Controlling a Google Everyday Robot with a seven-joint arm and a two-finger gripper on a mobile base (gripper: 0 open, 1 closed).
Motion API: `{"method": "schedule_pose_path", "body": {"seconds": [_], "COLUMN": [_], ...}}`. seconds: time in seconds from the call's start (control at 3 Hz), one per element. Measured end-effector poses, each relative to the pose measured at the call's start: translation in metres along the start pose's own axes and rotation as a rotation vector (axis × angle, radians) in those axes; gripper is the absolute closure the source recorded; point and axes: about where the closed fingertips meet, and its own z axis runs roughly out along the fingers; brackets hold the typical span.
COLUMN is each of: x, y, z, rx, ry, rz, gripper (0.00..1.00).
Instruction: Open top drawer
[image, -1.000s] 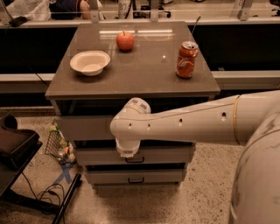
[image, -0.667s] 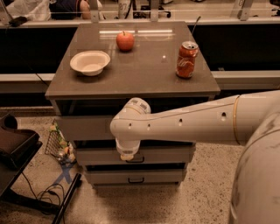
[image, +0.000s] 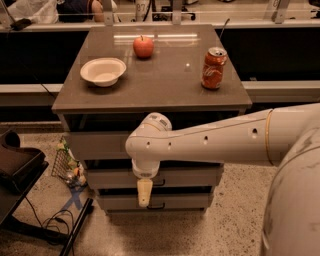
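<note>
The top drawer (image: 92, 146) sits directly beneath the front edge of the brown worktop (image: 165, 92), a wide grey front running nearly from the front left corner to the front right corner. Only its front shows. Its middle is covered by the white arm (image: 215, 140), which reaches in from the right across the cabinet face and ends in a rounded wrist over the drawer's centre, so the handle is hidden. From that wrist the gripper (image: 144, 192) hangs straight down, below the front edge a little left of its midpoint. It is lower than the top drawer and lies in front of the two narrower drawers beneath it. The cream tip is level with the lowest drawer (image: 185, 201), just left of that drawer's small black handle, and the middle drawer (image: 195, 176) is crossed higher up. Whether the gripper is released or clenched cannot be told, and whether it touches any drawer front cannot be told either. On the worktop a white bowl (image: 103, 71) stands near the left edge, a red apple (image: 143, 46) near the back edge, and an orange soda can (image: 214, 68) near the right edge.
</note>
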Motion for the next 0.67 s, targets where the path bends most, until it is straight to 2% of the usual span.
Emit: {"method": "schedule_pose_path", "body": {"seconds": [0.33, 0.67], "x": [0.000, 0.010], "y": [0.000, -0.005], "z": [0.000, -0.014], "rx": [0.000, -0.010], "ry": [0.000, 0.037], "rz": [0.000, 0.005], "gripper": [0.00, 0.00]}}
